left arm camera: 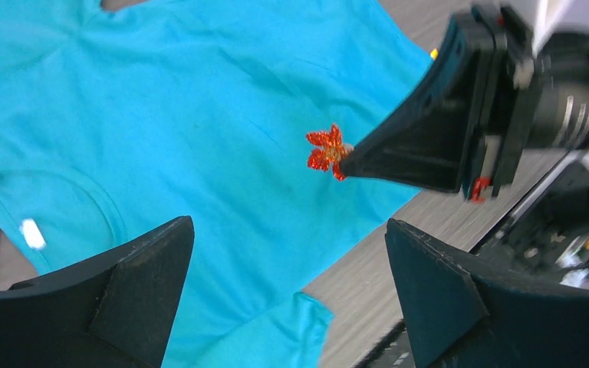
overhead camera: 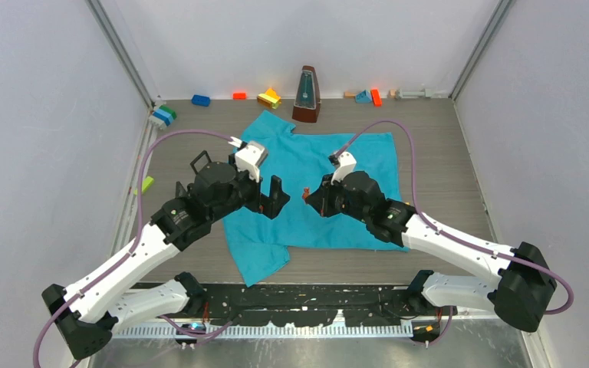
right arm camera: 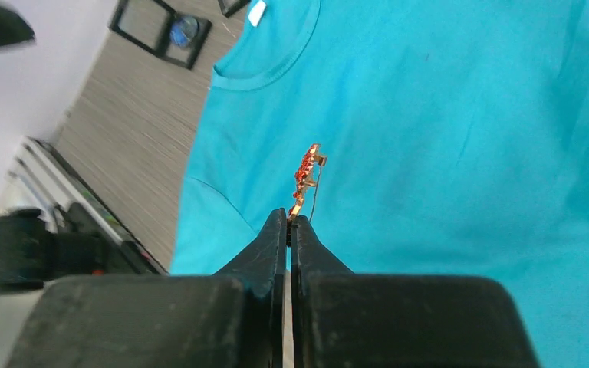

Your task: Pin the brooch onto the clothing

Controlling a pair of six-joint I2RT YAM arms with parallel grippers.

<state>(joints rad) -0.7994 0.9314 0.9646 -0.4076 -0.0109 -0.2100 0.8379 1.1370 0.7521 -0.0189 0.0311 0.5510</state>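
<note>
The teal-blue T-shirt [overhead camera: 307, 192] lies flat on the wooden table; it fills the left wrist view [left arm camera: 161, 138] and the right wrist view [right arm camera: 445, 130]. My right gripper [overhead camera: 308, 196] is shut on the red glittery flower brooch [left arm camera: 327, 150] and holds it above the shirt's middle. In the right wrist view the brooch [right arm camera: 305, 170] sticks out edge-on from the closed fingertips [right arm camera: 279, 224], its thin pin hanging open. My left gripper [overhead camera: 273, 193] is open and empty, hovering over the shirt just left of the brooch.
A brown metronome [overhead camera: 306, 95] stands at the back by the shirt's back edge. Coloured toy bricks [overhead camera: 268, 97] lie along the back wall and in the back left corner [overhead camera: 163, 116]. Bare table [overhead camera: 437, 169] lies right of the shirt.
</note>
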